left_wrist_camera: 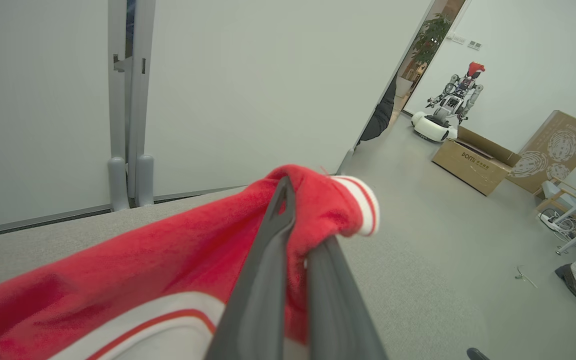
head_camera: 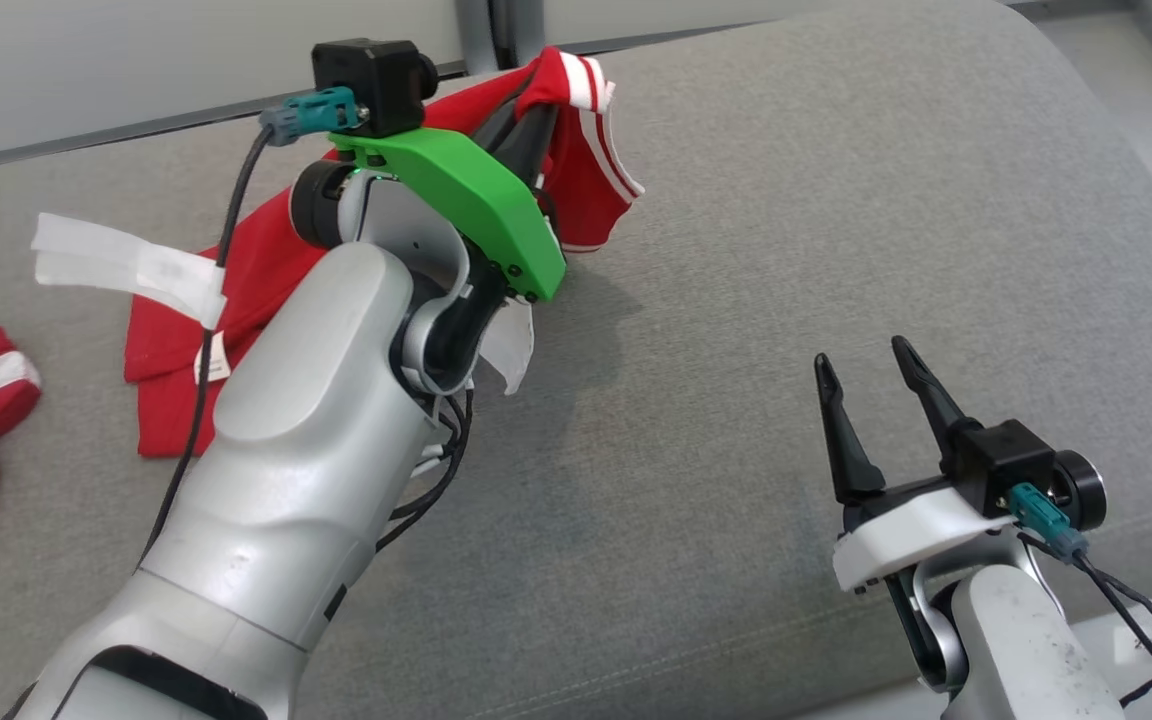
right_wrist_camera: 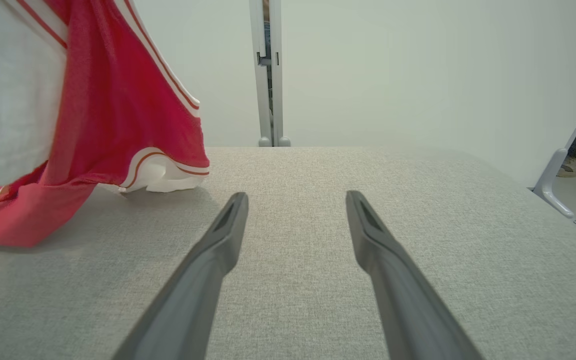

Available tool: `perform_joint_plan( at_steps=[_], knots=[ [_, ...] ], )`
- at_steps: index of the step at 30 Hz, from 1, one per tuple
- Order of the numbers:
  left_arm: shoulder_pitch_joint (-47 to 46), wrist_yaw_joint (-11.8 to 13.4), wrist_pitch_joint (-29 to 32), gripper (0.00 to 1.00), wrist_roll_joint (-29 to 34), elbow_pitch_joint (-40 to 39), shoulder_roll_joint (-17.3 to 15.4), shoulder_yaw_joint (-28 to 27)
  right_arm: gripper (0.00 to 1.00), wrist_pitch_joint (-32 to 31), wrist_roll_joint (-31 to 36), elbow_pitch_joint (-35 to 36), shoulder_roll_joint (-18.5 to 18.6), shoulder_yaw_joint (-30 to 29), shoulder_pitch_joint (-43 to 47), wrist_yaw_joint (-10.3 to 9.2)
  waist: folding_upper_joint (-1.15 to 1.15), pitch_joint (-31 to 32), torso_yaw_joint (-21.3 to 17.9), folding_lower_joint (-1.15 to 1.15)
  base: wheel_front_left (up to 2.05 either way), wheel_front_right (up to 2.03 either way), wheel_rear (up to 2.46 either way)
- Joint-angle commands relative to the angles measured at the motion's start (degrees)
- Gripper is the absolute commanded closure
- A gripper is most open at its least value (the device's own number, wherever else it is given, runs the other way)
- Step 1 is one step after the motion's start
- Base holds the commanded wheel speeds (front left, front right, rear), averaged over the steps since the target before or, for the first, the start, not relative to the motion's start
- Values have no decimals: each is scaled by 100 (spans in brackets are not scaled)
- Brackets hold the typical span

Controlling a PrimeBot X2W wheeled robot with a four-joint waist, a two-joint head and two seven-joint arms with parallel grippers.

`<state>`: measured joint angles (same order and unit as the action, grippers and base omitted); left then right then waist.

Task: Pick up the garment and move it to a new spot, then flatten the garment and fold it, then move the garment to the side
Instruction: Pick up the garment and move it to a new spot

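Lifting: red white-striped cloth garment (head_camera: 584, 170) is clenched in left gripper (left_wrist_camera: 298, 220) fingers, lower part lying on grey fabric desk (head_camera: 836, 200) | right gripper (head_camera: 866, 365) fingers spread, empty | cloth should be raised clear before carrying.

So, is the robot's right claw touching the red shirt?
Apart. In the right wrist view, bare grey cushion lies between the right claw and the red shirt hanging to its left.

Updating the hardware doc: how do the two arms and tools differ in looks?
Left forearm and right forearm: silver-grey shells. Left tool and right tool: two long dark tapered fingers, black camera box, teal plug, black cable. Left bracket is green, right bracket white. White tape flags the left cable.
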<state>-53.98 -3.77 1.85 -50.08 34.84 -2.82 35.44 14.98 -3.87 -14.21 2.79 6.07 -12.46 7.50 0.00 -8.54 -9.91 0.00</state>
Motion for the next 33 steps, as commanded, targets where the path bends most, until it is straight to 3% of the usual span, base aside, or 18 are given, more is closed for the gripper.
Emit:
perform_joint_plan(
  at_steps=[1, 7, 12, 20, 21, 23, 24, 28, 33],
  knots=[
    [-133, 109, -125, 100, -159, 59, -19, 201, 0, 16, -80, -22, 10, 79, -124, -2, 0, -234, -482, 0, 0, 0, 0],
    [-386, 340, -431, 100, -458, 475, -15, 709, 0, 16, -222, -53, 10, 381, -325, -2, 0, -407, -1001, 0, 0, 0, 0],
    [-666, 378, -604, 100, -679, 829, -15, 1134, 0, 16, -374, -66, 9, 540, -415, -2, 0, -555, -1405, 0, 0, 0, 0],
    [-831, 485, -714, 100, -995, 1270, -20, 1875, 0, 16, -482, -114, 7, 663, -442, -2, 0, -664, -1640, 0, 0, 0, 0],
    [-834, 508, -747, 95, -981, 1334, -19, 1979, 0, 16, -485, -116, 7, 693, -465, -2, 0, -677, -1654, 0, 0, 0, 0],
    [-845, 542, -843, 37, -1016, 1446, -22, 2124, 0, 16, -511, -125, 8, 738, -509, -2, 0, -712, -1673, 0, 0, 0, 0],
    [-840, 543, -901, 0, -1070, 1468, -20, 2170, 0, 16, -511, -135, 9, 751, -532, -2, 0, -729, -1675, 0, 0, 0, 0],
    [-827, 502, -1075, 0, -1229, 1408, -18, 2491, 0, 16, -491, -147, 10, 739, -591, -2, 0, -800, -1601, 0, 0, 0, 0],
    [-847, 487, -866, 0, -1501, 1380, -18, 2980, 0, 16, -449, -234, 11, 712, -590, -2, 0, -745, -1378, 0, 0, 0, 0]
  ],
)
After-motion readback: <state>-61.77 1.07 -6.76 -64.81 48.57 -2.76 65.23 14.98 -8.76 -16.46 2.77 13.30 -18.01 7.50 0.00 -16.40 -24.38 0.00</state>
